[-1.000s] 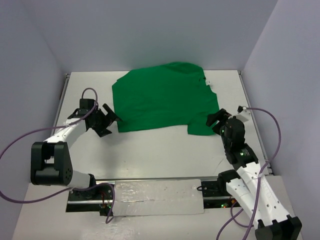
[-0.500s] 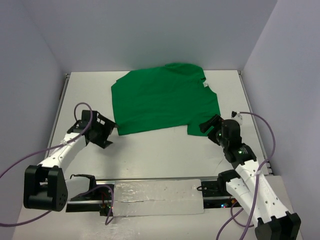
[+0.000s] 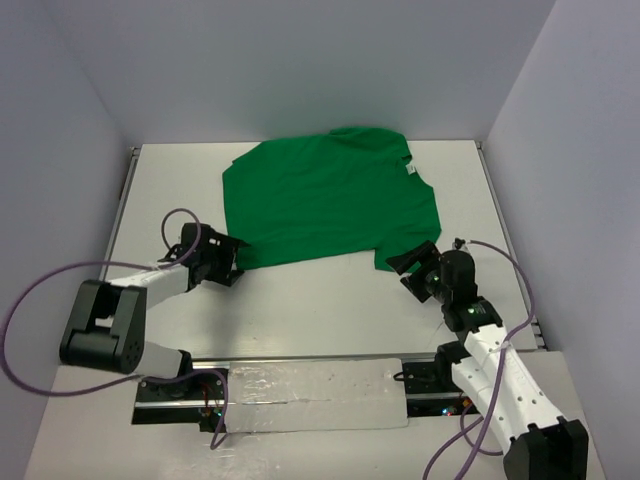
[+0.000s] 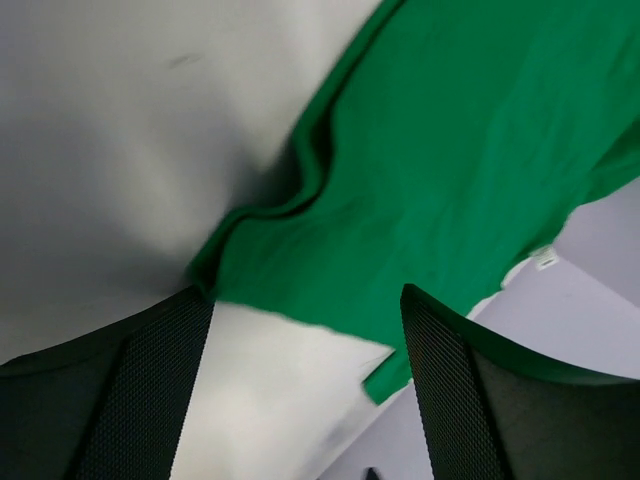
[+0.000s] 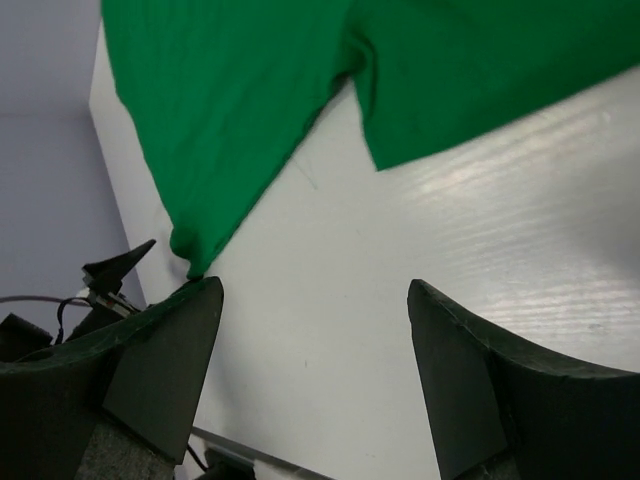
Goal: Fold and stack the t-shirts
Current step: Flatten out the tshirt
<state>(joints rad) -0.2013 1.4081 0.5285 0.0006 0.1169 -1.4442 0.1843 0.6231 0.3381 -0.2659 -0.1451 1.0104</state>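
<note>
At the near edge, the bases of both arms are in view, and a silver strip (image 3: 310,395) lies between them on the table (image 3: 300,310). No writing can be read on the arms.

The left gripper (image 3: 230,262) is low over the table at the near left corner of the shirt (image 3: 330,200). In the left wrist view its fingers (image 4: 150,390) stand wide apart, and the green corner lies just at their tips. If they touch the cloth cannot be told, because the picture is blurred there. Nothing is gripped.

The right gripper (image 3: 405,270) is near the near right corner of the shirt, just beside the short sleeve. In the right wrist view its fingers (image 5: 470,380) are also wide apart, with only bare table between them. The sleeve hem is a little beyond the tips.

The shirt is spread on the far half of the table, between the two grippers and the back wall (image 3: 300,70). Its collar is at the right edge, but the neck opening is hard to make out. A small white tag (image 3: 411,169) shows near the collar on the right side. It is too small to read.
</note>
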